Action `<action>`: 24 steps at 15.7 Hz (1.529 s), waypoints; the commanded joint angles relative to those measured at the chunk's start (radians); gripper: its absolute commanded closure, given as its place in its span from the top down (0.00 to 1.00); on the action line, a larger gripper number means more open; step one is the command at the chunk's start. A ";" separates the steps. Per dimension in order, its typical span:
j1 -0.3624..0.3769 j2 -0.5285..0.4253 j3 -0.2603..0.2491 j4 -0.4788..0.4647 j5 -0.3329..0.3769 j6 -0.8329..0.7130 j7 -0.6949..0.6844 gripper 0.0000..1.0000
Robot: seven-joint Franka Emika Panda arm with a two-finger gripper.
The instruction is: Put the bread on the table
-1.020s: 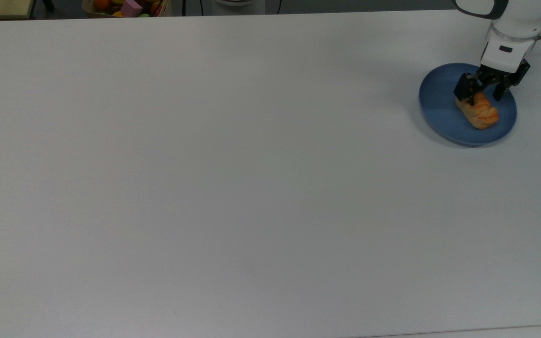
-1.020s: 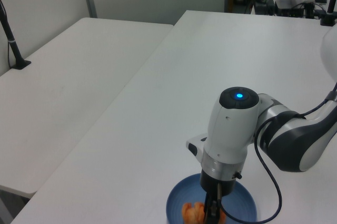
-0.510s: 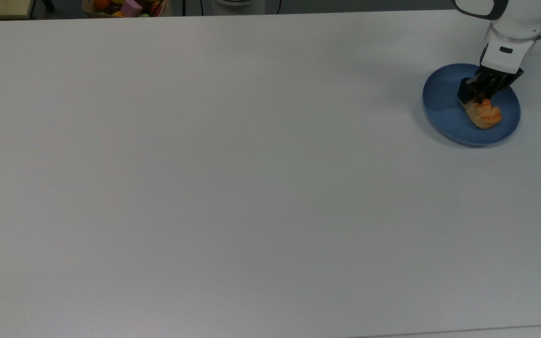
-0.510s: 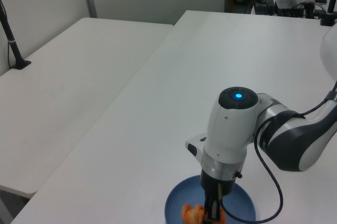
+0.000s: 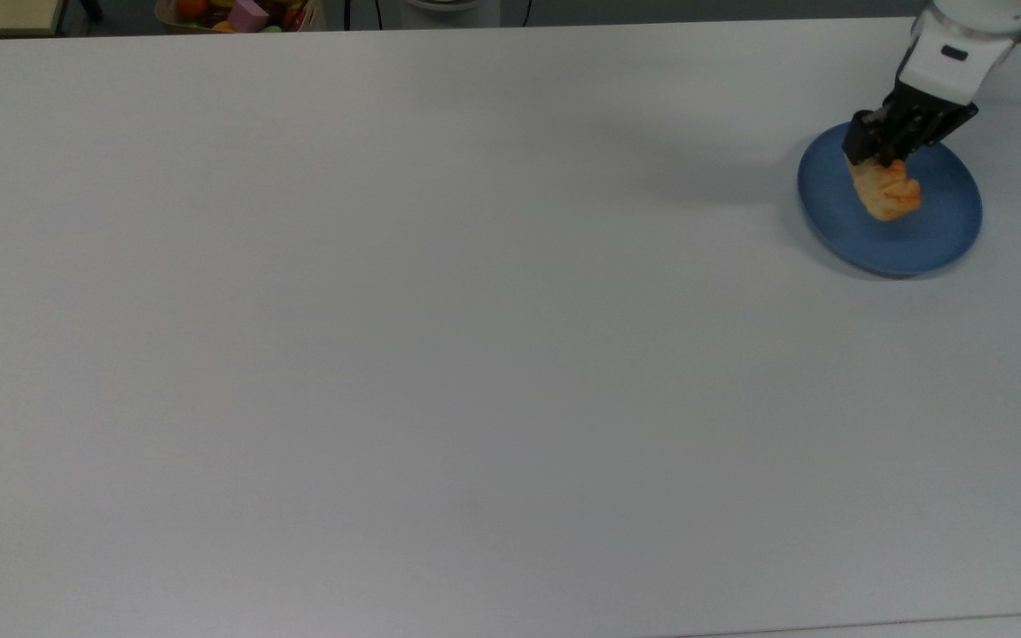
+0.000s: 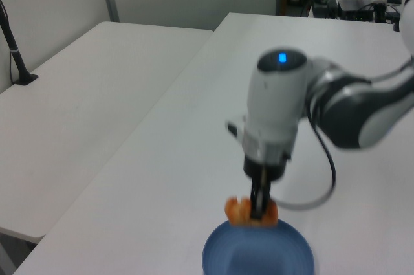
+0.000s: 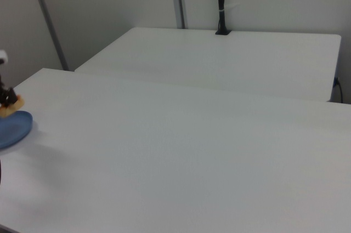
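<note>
The golden-orange bread (image 5: 888,189) hangs above the round blue plate (image 5: 936,232), held at its upper end by my gripper (image 5: 878,159), which is shut on it. In the left view the bread (image 6: 240,211) is clear of the plate (image 6: 259,255), pinched by the black fingers (image 6: 259,198). At the right view's left edge the bread (image 7: 13,106) floats over the plate (image 7: 13,128). The white table (image 5: 440,337) spreads under everything.
A box of colourful toys (image 5: 240,13) sits beyond the table's far edge in the top view. A second white table (image 6: 71,113) stands beside this one in the left view, with a black pole (image 6: 14,48) clamped on it.
My gripper closed on the bread, then rose with it off the plate, shifting slightly toward the top view's upper left. The plate stayed in place.
</note>
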 commanded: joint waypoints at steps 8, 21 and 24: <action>-0.499 -0.463 -0.014 -0.403 0.152 -0.167 -0.367 0.00; -0.720 -0.501 -0.231 -0.831 0.187 0.185 -0.759 0.00; -0.720 -0.435 -0.232 -0.832 0.174 0.192 -0.759 0.04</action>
